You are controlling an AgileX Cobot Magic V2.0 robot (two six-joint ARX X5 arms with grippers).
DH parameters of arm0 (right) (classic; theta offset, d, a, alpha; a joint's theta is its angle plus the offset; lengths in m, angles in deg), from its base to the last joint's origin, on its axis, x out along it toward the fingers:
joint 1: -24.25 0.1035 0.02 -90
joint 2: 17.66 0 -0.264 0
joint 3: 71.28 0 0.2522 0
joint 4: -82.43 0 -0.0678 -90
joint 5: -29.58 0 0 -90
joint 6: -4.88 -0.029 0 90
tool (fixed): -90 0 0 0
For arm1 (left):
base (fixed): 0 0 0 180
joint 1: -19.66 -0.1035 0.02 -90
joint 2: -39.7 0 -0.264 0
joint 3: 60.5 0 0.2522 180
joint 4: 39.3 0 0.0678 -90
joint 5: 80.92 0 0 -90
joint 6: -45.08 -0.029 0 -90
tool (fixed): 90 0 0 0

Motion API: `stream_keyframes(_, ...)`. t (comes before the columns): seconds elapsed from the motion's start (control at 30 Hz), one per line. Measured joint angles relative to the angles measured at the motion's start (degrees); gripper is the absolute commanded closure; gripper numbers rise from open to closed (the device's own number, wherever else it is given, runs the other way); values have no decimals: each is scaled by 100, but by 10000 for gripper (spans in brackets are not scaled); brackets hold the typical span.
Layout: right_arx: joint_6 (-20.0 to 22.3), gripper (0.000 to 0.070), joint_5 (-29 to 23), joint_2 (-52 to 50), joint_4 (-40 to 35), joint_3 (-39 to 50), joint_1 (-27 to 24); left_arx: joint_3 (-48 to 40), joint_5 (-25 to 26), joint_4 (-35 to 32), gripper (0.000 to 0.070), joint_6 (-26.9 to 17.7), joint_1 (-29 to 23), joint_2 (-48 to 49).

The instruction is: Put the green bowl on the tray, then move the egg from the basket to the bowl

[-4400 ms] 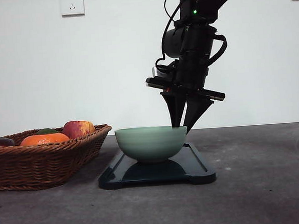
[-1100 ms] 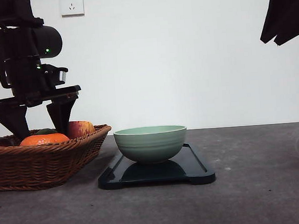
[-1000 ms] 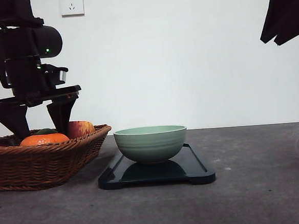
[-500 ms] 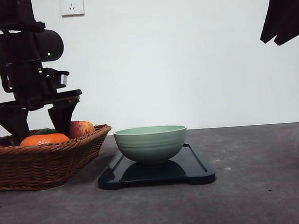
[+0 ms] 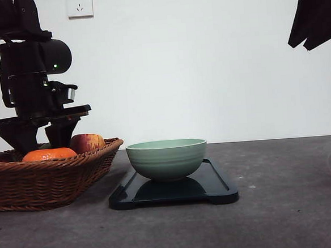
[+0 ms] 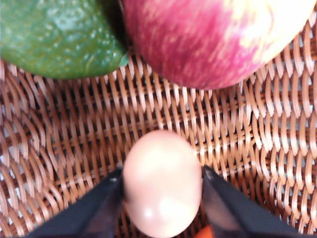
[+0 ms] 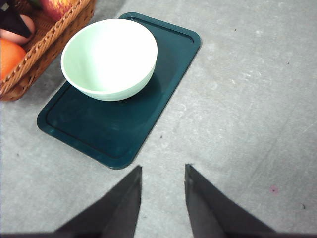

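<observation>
**Egg between the left claw's fingers inside the basket**

A smooth, pale pink-beige egg (image 6: pixel 161 182) lies on the brown woven wicker basket (image 5: pixel 50 180), the left gripper (image 6: pixel 161 191) closed against both its sides. Beside it sit a red-yellow apple (image 6: pixel 213 37) and a bumpy green fruit (image 6: pixel 57 34). The ridged sage-green bowl (image 5: pixel 167 158) stands on the glossy navy tray (image 5: pixel 215 191), just beside the basket. The right gripper (image 7: pixel 162 181) hovers parted over bare grey tabletop (image 7: pixel 247 99).

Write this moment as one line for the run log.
left gripper: closing around egg in basket | green bowl: on tray | right gripper: open, free
</observation>
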Motion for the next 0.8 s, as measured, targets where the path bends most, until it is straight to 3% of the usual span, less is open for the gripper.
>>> stream_keyframes(0.23, -31, 532, 0, 0, 0, 0, 0, 0, 0, 24, 530, 0, 0, 0)
stream_keyframes(0.63, -41, 532, 0, 0, 2, 0, 0, 55, 0, 125, 529, 0, -2, 44)
stream_keyframes(0.8, -41, 532, 0, 0, 2, 0, 0, 90, -2, 121, 529, 0, -1, 515)
